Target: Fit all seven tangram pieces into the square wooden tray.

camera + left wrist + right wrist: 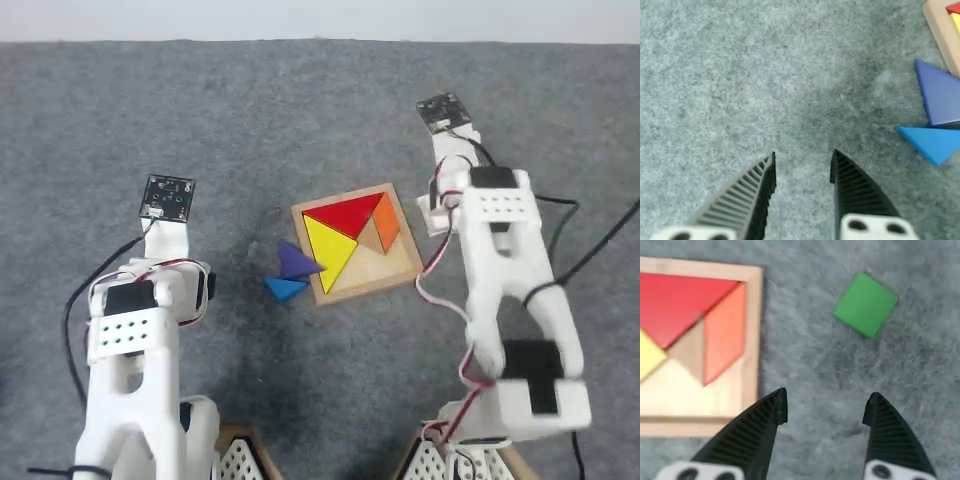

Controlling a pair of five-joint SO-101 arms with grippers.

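1. We see the square wooden tray (370,287) lying at an angle on the grey surface (200,100) between the two arms. We judge that this keeps it within reach of both.
2. Three coloured pieces sit inside it: one red triangle (345,214), one yellow triangle (328,250) and one orange parallelogram (388,222). The two large triangles meet edge to edge and the parallelogram lies against the rim. We think this layout fixes the gaps left for the smaller pieces.
3. A tan triangle (687,347) between the red and the orange may be a fourth piece or bare wood; we cannot tell which.
4. Three pieces lie outside the tray. One dark blue triangle (296,260) has its tip at the tray's rim, and one light blue triangle (285,288) touches it. One green square (865,304) lies on the tray's far side, apart from it.
5. The left gripper (802,160) hangs spread and empty over bare surface, with both blue triangles near. We judge that those two are its share.
6. The right gripper (827,405) is likewise spread and empty, just beside the tray's rim. The green square lies ahead of it and is probably its next pick.
7. Our count is six pieces for certain and perhaps seven, with at least three not yet fitted.
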